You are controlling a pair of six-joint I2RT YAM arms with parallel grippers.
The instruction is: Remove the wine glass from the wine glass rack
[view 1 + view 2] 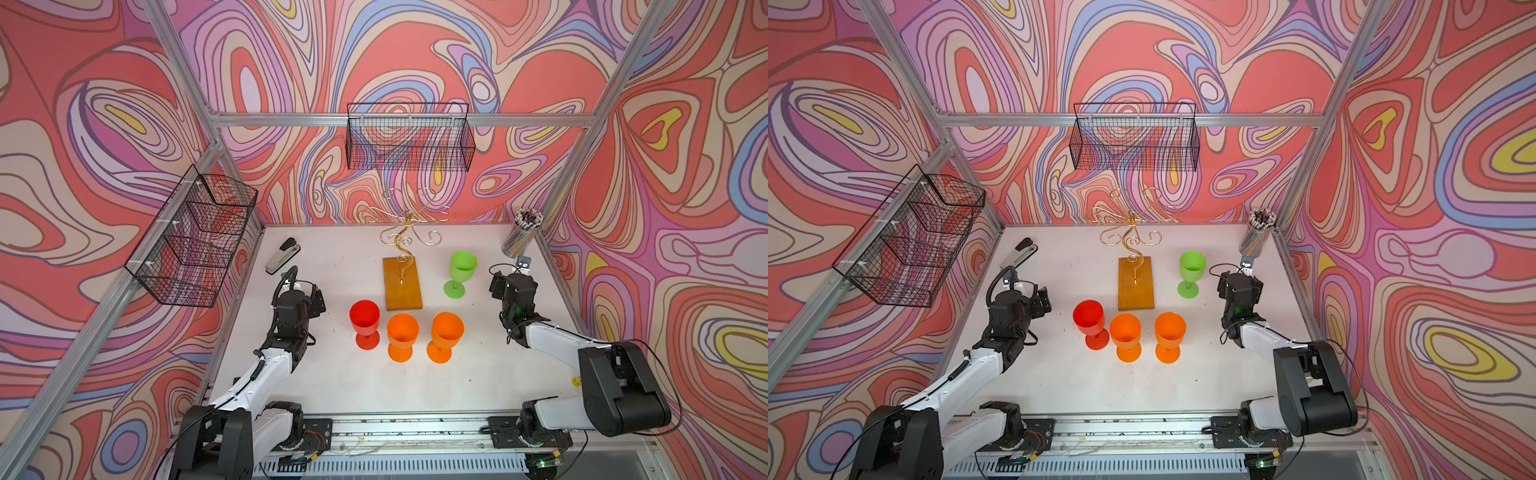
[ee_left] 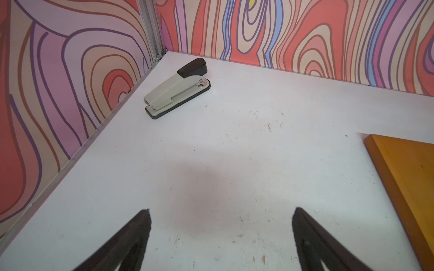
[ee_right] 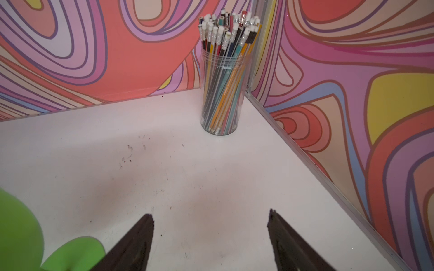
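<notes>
Mid-table the wine glass rack point(image 1: 402, 291) stands upright, base point(image 1: 1136, 286) front-to-back; left gripper point(image 2: 222, 209), right gripper point(image 3: 210, 212) gape empty.

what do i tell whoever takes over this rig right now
Left claw: open, empty, over bare table, facing the stapler.
Right claw: open, empty, beside the green glass, facing the pencil jar.
Wine glass rack: mid-table, wire arms look bare in both top views.
Red glass, left orange glass and right orange glass stand upright in front of its base.
Done: no glass hangs on it.
Left: seemingly nothing.
</notes>
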